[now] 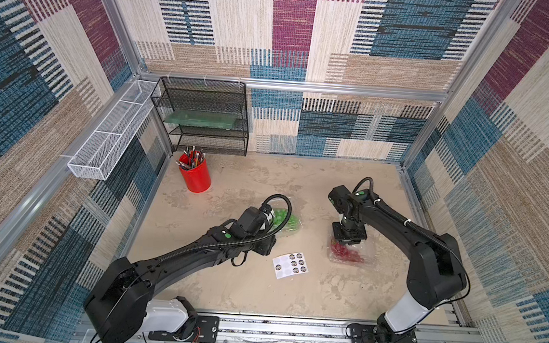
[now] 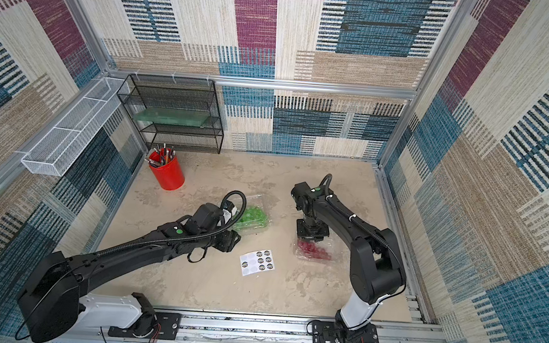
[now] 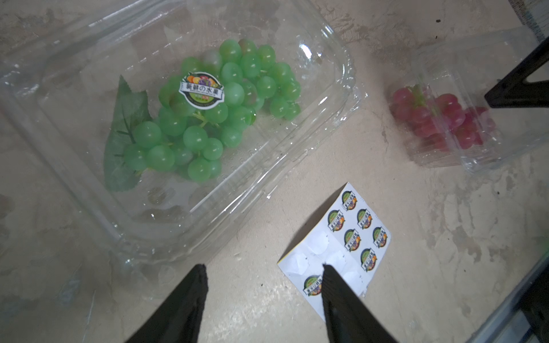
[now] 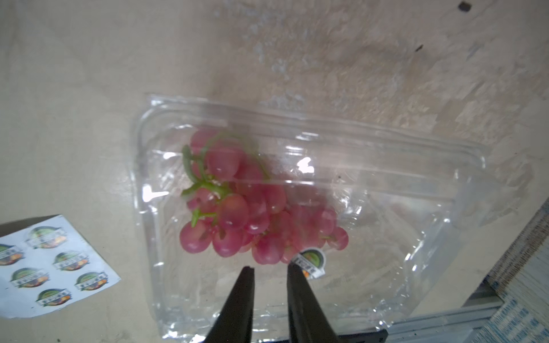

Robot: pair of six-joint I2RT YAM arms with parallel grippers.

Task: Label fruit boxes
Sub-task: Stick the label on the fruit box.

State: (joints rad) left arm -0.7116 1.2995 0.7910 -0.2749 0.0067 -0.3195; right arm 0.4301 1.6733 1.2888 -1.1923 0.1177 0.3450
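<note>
We see the box with green grapes [image 3: 297, 148] lying near the middle of the tabletop [image 1: 255, 296], and a round sticker [image 3: 201, 90] sits on its lid, above the bunch. The box with red grapes [image 4: 371, 208] lies well apart from it, on the robot's right side, and a second sticker [image 4: 310, 261] sits on its lid at the edge of the bunch. The white sticker sheet [image 3: 341, 237] lies flat between the two boxes, a little closer to the arm bases, and some of its round places are peeled blank. The left pincer [image 3: 263, 267] hangs just beside the green box with its jaws wide apart and nothing between them. One finger covers a corner of the sheet in the left wrist view, but it does not touch it. The right pincer [image 4: 271, 267] points down over the red box. Its jaws are parted only by a narrow gap and hold nothing, and one finger is just beside the second sticker.
</note>
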